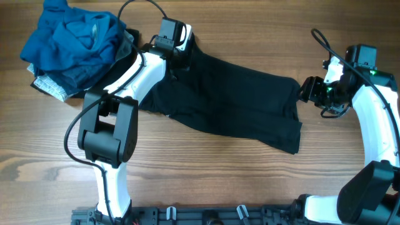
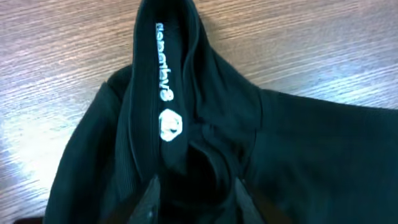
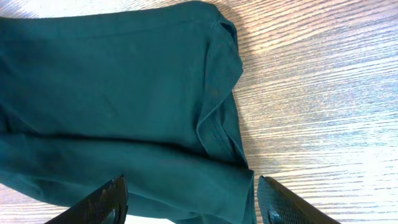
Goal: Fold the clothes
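The black shirt [image 1: 231,94] lies spread across the middle of the wooden table. My left gripper [image 1: 177,60] is at its upper-left end, over the collar. In the left wrist view the collar runs away from the fingers and carries white lettering and a small round white logo [image 2: 170,124]. The left gripper [image 2: 199,194] has its fingers apart with dark collar fabric between them. My right gripper [image 1: 306,89] is at the shirt's right edge. In the right wrist view the gripper [image 3: 189,196] is wide open, astride the hem [image 3: 217,124], which lies folded over.
A pile of blue garments [image 1: 75,37] sits at the back left, with a grey patterned piece [image 1: 51,85] under its front edge. Bare wooden table [image 1: 219,175] lies in front of the shirt. Black cables run along both arms.
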Controlling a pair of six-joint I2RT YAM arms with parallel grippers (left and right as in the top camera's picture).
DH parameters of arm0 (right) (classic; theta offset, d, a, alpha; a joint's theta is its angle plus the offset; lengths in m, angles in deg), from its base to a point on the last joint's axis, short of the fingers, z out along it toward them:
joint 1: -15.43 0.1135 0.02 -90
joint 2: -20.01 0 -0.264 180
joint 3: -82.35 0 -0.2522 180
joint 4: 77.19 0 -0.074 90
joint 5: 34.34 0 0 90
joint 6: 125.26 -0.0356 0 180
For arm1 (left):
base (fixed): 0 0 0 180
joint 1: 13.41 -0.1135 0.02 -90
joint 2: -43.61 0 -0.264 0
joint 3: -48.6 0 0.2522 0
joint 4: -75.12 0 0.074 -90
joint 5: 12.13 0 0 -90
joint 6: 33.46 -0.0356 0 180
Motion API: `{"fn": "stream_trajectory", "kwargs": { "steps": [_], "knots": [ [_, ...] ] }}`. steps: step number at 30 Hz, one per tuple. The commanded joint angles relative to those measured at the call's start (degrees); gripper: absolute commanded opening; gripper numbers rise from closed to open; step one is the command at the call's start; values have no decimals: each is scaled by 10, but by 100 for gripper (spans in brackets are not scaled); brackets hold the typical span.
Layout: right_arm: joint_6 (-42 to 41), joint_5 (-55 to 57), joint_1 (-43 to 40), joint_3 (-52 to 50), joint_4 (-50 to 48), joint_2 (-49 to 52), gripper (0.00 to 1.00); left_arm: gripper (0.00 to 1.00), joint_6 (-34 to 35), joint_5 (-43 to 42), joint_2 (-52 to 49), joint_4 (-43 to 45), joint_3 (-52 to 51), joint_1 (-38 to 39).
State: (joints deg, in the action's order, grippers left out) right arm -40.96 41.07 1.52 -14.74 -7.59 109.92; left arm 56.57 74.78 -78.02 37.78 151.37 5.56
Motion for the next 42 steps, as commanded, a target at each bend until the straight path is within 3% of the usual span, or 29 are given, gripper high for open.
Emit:
{"fn": "stream_trajectory", "kwargs": {
  "steps": [1, 14, 16, 18, 19, 21, 25, 28, 29, 42],
  "knots": [
    [11, -5, 2, 9, -4, -4, 67, 40, -14, -7, -2, 5, 9, 0],
    [11, -5, 2, 9, -6, -4, 68, 43, -74, -9, -40, 29, 9, 18],
    [11, -5, 2, 9, -5, -4, 68, 35, -73, -9, -40, 36, 9, 19],
    [12, -5, 2, 9, -6, -4, 68, 14, -73, -9, -40, 41, 9, 20],
    [12, -5, 2, 9, -7, -4, 67, 8, -73, -7, -40, 43, 9, 20],
    [12, -5, 2, 9, -7, -4, 68, 4, -71, 11, -38, 38, 10, 20],
    [12, -5, 2, 9, -7, -4, 68, 5, -72, 50, -33, 25, 10, 20],
    [12, -5, 2, 9, -7, -4, 68, 23, -74, 60, -33, 25, 10, 20],
    [12, -5, 2, 9, -7, -4, 68, 25, -74, 60, -33, 24, 10, 20],
    [12, -5, 2, 9, -11, -4, 68, 24, -73, 23, -41, -11, 10, 22]
  ]
}}
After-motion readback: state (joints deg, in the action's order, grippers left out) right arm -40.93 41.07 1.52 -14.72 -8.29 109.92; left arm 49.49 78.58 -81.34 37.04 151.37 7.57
